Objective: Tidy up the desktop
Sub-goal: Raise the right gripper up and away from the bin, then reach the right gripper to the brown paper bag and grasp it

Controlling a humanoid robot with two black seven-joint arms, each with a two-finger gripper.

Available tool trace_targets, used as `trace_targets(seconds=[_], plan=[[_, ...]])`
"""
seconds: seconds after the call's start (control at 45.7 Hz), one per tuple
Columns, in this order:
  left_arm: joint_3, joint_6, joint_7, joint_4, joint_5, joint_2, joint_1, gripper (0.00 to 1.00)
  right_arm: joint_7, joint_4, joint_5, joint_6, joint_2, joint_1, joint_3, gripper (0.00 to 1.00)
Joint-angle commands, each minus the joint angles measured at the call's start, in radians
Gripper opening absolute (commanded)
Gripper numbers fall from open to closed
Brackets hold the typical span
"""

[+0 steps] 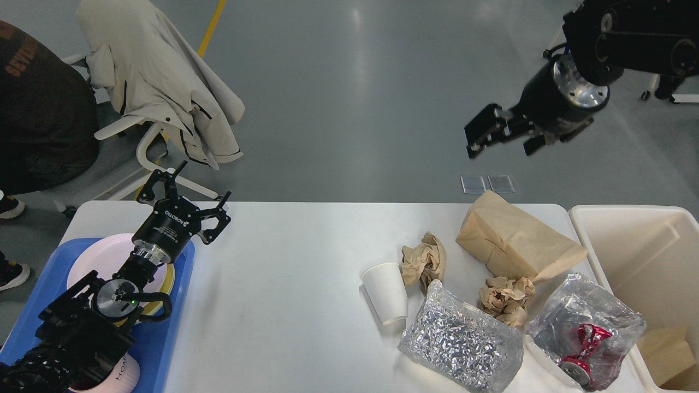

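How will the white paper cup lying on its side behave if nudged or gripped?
The white paper cup lies on its side on the desktop, so it will likely roll in an arc. It looks thin-walled and empty, probably light and easily crushed.

Single head view: high, angled forward-down over desktop (pixel 284 305), floor beyond; mid-range, no second view.

Left arm (pixel 82 322) covers much of the plates (pixel 104 256) and part of the blue tray (pixel 180 305); the arm runs off the lower left corner. A mug (pixel 117 376) is cut by the bottom edge and half hidden by the arm. Right arm (pixel 628 33) is cut by the top and right edges. Cream bin (pixel 633 218) runs off right and bottom. Clear bag (pixel 590 327) blurs the red item (pixel 587 341) inside it. Counter (pixel 284 300) is cut off below. Person (pixel 38 109) is cropped at the left.
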Motion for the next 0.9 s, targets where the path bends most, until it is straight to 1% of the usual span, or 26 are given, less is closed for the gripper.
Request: trace_targets(seconds=[0.0,0.109,0.263,0.35,0.438,0.46,0.525,0.679,0.766,0.876], plan=[[0.0,0.0,0.0,0.0,0.0,0.0,0.0,1.0,-0.002,0.211,-0.029,-0.041,-0.008,0.083,-0.074,1.0],[0.0,0.0,0.0,0.0,0.0,0.0,0.0,1.0,0.0,0.236,-0.01,-0.11,-0.054,0.082,-0.108,1.0],[0.0,0.0,0.0,0.0,0.0,0.0,0.0,1.0,-0.006,0.246,0.079,-0.119,-0.081,0.057,-0.12,1.0],[0.0,0.0,0.0,0.0,0.0,0.0,0.0,1.0,-0.014,0.233,0.094,-0.163,-0.086,0.005,-0.134,1.0],[0.002,0.0,0.0,-0.001,0.0,0.0,0.0,1.0,-0.017,0.208,0.093,-0.278,-0.086,-0.085,-0.14,1.0],[0.002,0.0,0.0,-0.001,0.0,0.0,0.0,1.0,-0.021,0.194,0.093,-0.339,-0.083,-0.133,-0.141,1.0],[0.002,0.0,0.0,-0.001,0.0,0.0,0.0,1.0,-0.034,0.158,0.093,-0.447,-0.081,-0.214,-0.145,1.0],[0.002,0.0,0.0,-0.001,0.0,0.0,0.0,1.0,-0.034,-0.006,0.085,-0.662,-0.077,-0.441,-0.148,1.0],[0.002,0.0,0.0,0.0,0.0,0.0,0.0,1.0,-0.031,-0.117,0.077,-0.733,-0.072,-0.576,-0.146,1.0],[0.002,0.0,0.0,0.0,0.0,0.0,0.0,1.0,-0.025,-0.2,0.041,-0.76,-0.051,-0.679,-0.141,1.0]])
